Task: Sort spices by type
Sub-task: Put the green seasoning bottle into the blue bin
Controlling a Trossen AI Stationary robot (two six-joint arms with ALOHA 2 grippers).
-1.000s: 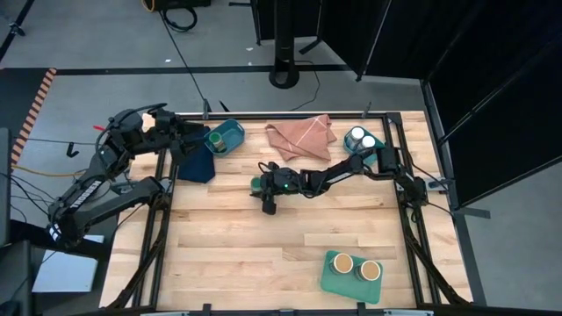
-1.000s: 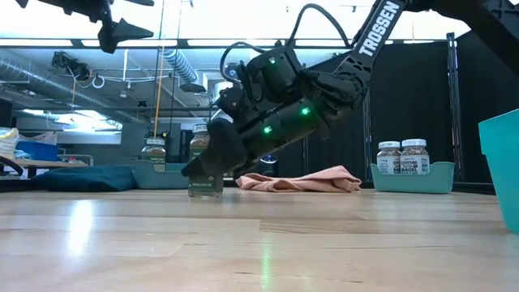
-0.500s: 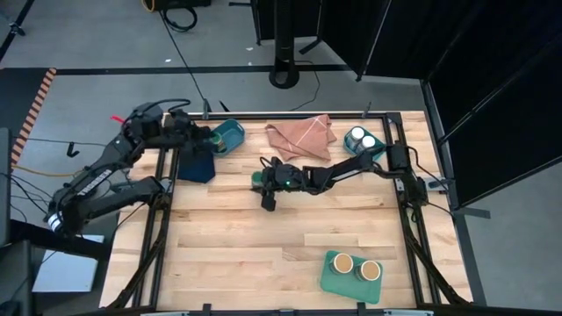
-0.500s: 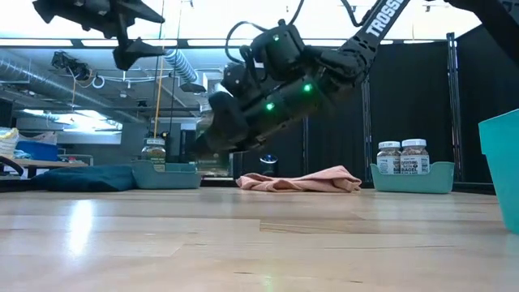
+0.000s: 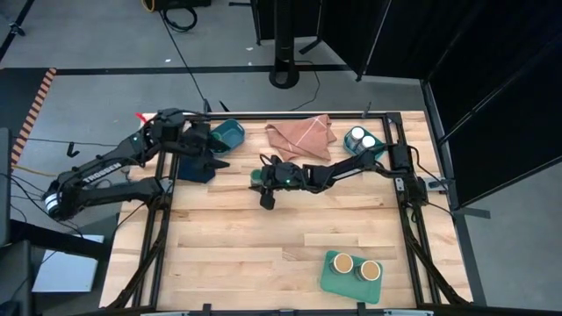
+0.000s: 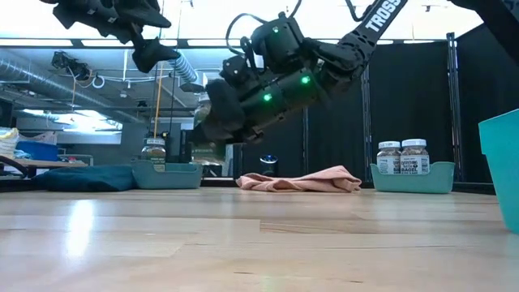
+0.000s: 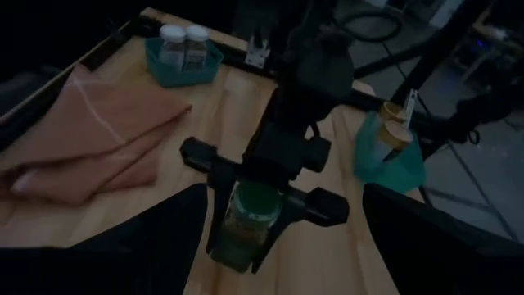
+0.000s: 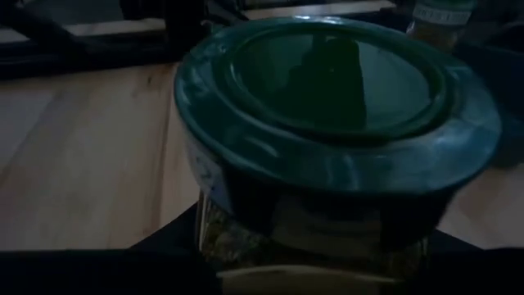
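Note:
My right gripper [image 5: 262,183] reaches across the table's middle and is shut on a dark green-lidded spice jar [image 7: 252,215], held well above the wood in the low view [image 6: 208,120]. My left gripper [image 5: 209,147] hovers open by the far-left teal bin [image 5: 230,133], high up in the low view [image 6: 154,50]. A second jar [image 6: 153,150] stands in that bin. Two white-lidded jars [image 5: 360,138] stand in the far-right teal bin. Two tan-topped jars [image 5: 356,265] stand on the green tray. My right gripper pinches the green-lidded jar between its two fingers, on the glass body just under the lid [image 8: 246,233]. The fingers come from the table's right, slanting downward. The jar is lifted clear of the table, with its lid [image 8: 336,90] facing the wrist camera.
A folded pink cloth [image 5: 300,136] lies at the far middle, and a dark blue cloth [image 5: 195,165] lies near the left bin. The green tray [image 5: 327,279] sits at the near right. Bare wood shows across the table's near half.
My right gripper has lifted the green-lidded jar from the table straight up, staying shut on it. My left arm has swung from beyond the table's left edge toward the right, coming over the dark blue cloth beside the teal bin.

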